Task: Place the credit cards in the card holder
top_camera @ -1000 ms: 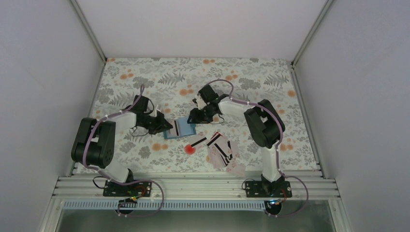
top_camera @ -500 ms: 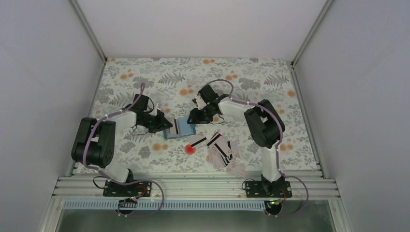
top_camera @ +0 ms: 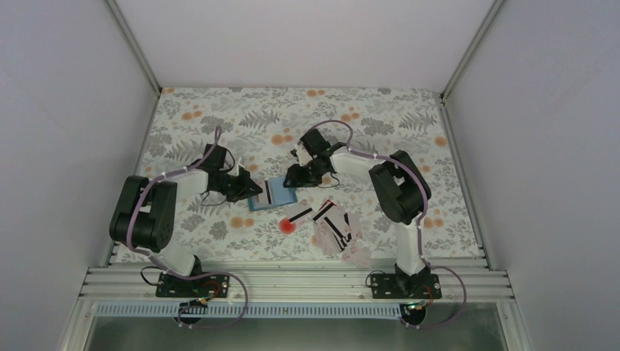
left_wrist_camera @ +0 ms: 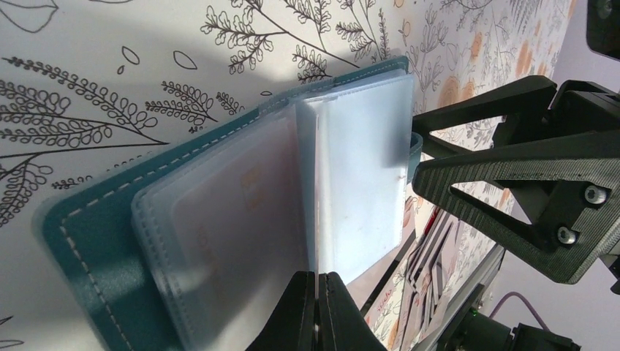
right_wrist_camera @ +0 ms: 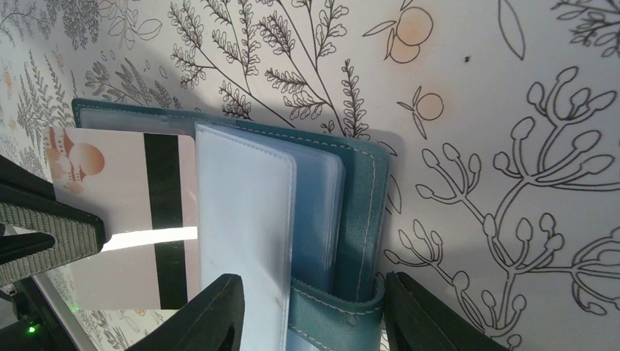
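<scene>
Left jaws pinch a striped card; right jaws, spread wide, straddle an edge of the card holder.

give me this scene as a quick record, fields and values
holder: open, lying flat
left hand: shut, pinching the striped card
right hand: open, fingers straddling the holder's edge
card: pale, black stripe, held over the open holder, partly under sleeves
loose cards: piled apart from the holder
red spot: beside the pile
</scene>
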You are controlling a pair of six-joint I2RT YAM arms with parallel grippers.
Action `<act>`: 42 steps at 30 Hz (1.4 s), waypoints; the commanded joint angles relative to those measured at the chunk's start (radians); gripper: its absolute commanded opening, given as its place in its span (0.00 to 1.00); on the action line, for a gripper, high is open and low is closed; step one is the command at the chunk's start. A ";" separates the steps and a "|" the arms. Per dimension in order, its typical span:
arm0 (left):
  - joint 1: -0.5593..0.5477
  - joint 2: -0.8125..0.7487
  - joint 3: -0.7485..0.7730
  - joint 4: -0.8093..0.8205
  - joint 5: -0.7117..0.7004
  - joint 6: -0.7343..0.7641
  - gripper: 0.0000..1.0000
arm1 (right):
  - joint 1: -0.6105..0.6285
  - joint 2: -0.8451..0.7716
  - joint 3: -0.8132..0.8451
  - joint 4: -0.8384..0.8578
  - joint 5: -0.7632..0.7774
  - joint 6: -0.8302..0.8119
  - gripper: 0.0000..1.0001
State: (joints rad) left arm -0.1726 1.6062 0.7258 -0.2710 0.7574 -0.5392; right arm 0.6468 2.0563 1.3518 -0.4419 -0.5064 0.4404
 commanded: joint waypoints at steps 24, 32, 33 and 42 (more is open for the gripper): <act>-0.003 0.057 -0.001 0.058 0.090 -0.053 0.02 | 0.010 0.034 -0.013 -0.011 -0.011 -0.027 0.49; 0.001 0.042 -0.006 0.029 0.065 -0.032 0.02 | 0.008 0.035 -0.014 -0.015 -0.010 -0.035 0.49; 0.001 0.044 -0.006 0.026 0.064 -0.029 0.02 | 0.009 0.035 -0.012 -0.014 -0.010 -0.037 0.49; 0.021 0.030 0.002 -0.014 0.047 0.002 0.02 | 0.009 0.042 -0.007 -0.021 -0.011 -0.043 0.49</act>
State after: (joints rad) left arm -0.1650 1.6558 0.7235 -0.2405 0.8272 -0.5720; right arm 0.6468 2.0567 1.3499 -0.4435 -0.5140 0.4149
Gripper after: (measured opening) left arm 0.027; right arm 0.490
